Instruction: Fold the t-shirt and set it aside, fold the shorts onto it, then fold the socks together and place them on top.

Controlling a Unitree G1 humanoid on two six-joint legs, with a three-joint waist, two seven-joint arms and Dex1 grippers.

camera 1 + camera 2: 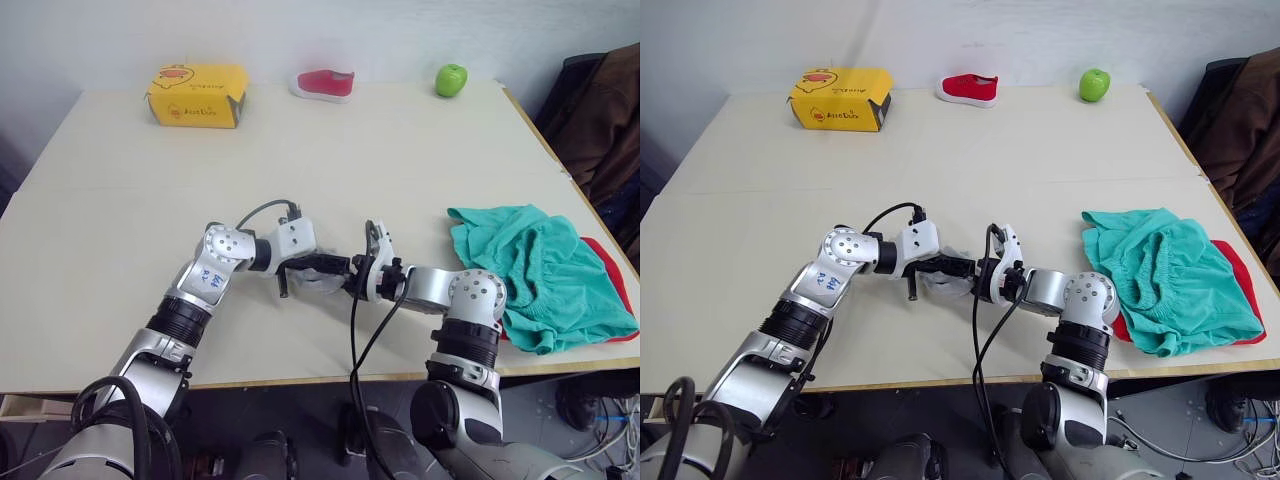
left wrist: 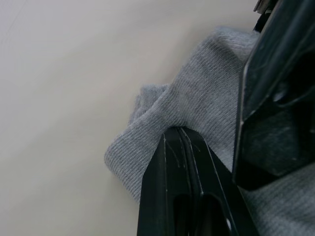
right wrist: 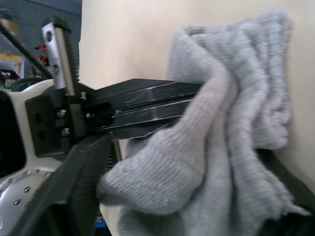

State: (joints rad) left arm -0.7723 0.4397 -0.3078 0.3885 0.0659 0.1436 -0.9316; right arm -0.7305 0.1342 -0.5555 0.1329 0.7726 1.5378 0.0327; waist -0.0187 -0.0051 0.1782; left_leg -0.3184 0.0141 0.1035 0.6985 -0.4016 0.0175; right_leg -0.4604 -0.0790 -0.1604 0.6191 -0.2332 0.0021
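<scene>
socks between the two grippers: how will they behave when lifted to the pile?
The socks look like soft ribbed knit, bunched in folds, so likely floppy, with loose ends drooping. Probably very light. The left gripper pinches only an edge, so the pair may separate or slip.

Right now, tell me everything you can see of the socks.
The socks are light grey ribbed knit, soft and bunched into folds rather than lying flat. They sit near the front middle of the table, between the two grippers, which meet over them. The left gripper has its thin black fingers closed together against the cloth, and the right gripper presses in from the other side, its black finger running across the bundle. How many layers are stacked cannot be told.
</scene>
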